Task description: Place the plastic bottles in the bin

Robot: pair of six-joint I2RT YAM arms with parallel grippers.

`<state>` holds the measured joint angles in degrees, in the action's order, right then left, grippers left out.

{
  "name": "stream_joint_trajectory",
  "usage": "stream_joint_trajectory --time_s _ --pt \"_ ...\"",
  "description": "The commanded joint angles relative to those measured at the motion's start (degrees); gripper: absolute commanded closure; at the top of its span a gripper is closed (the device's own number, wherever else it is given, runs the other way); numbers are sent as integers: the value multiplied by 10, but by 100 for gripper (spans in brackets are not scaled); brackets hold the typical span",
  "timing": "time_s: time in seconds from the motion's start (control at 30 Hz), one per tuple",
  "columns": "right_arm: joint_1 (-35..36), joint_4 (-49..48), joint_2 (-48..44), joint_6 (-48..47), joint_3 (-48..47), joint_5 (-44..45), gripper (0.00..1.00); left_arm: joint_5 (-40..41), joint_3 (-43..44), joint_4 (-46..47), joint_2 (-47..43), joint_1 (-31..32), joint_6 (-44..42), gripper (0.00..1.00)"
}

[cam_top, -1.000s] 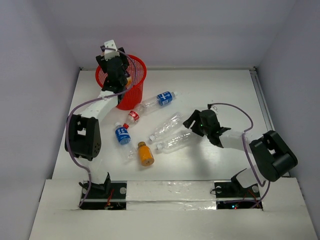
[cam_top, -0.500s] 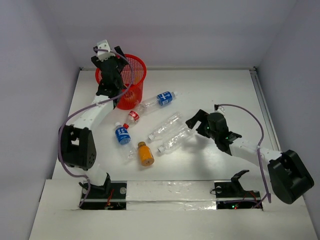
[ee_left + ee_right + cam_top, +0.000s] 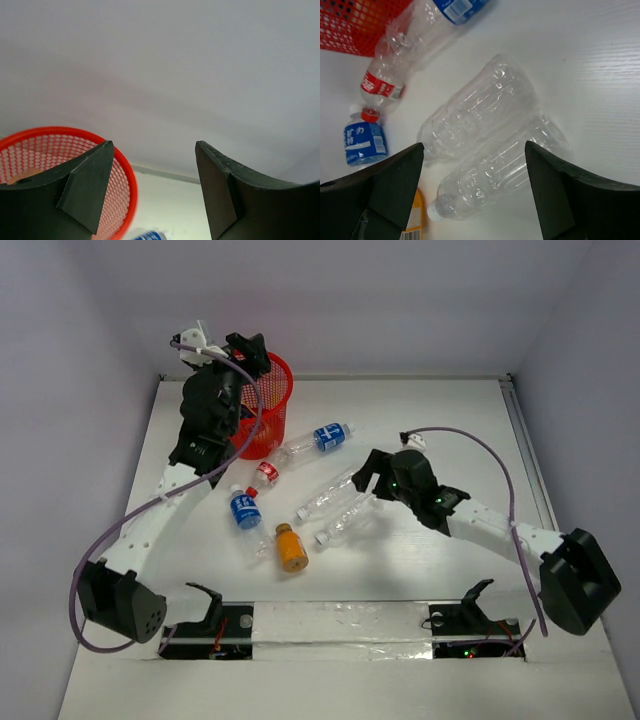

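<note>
Mostly, bottles (image 3: 328, 497) are lying mid-frame on the white surface (image 3: 450, 420), blue label (image 3: 364, 144) and red label (image 3: 381, 85) unreadable; the bin (image 3: 275, 422) is standing upper left; left pincer (image 3: 152, 145) and right pincer (image 3: 472, 145) are gaping, empty.

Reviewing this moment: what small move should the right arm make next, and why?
Probably lower the right gripper onto the nearer clear bottle and close. Its jaws stand open, holding nothing, above that one and a second clear bottle lying beside it on the table. The left gripper, open and empty, is up by the bin.
</note>
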<state>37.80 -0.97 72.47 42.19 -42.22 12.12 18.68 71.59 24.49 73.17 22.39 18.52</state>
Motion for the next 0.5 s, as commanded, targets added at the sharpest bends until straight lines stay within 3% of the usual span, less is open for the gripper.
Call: stream_joint_trajectory --time_s 0.0,0.2,0.47 --pt "21 36 44 -8 -46 24 15 -32 -16 -59 -63 10 47 38" --pt "27 69 126 -9 -114 33 17 -84 -108 -110 -194 15 54 38" --pt "27 128 196 6 -191 67 16 -87 -174 -105 -269 20 47 38"
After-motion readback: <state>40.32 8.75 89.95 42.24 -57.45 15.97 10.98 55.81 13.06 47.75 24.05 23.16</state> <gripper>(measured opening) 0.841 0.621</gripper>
